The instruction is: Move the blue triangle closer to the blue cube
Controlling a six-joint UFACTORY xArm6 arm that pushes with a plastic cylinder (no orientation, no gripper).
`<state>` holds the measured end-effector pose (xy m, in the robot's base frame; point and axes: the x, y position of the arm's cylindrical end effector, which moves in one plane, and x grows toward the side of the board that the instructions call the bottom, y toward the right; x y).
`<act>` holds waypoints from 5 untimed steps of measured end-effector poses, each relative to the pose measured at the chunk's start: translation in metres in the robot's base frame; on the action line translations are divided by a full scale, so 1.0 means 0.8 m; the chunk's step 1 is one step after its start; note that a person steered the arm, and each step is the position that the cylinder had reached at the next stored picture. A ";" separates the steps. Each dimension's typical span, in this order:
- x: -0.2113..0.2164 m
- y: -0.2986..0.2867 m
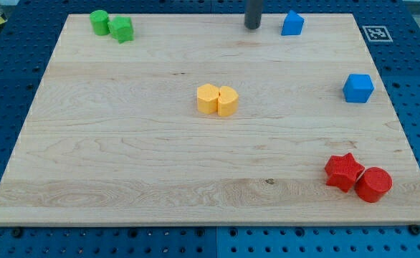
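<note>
Where my tip (252, 26) rests, blue triangle (292, 24) just right.

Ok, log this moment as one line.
goal: blue triangle toward blue cube | my tip: top edge, left of triangle, gap visible | cube: below triangle, toward view's right, apart | step: not yet done

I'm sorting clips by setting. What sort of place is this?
Likely a robotics lab bench: a wooden board on blue perforated table, a fiducial marker, and my tip left of the blue triangle.
</note>
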<state>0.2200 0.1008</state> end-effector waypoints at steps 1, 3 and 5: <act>-0.001 0.040; -0.001 0.053; -0.001 0.077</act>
<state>0.2193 0.1626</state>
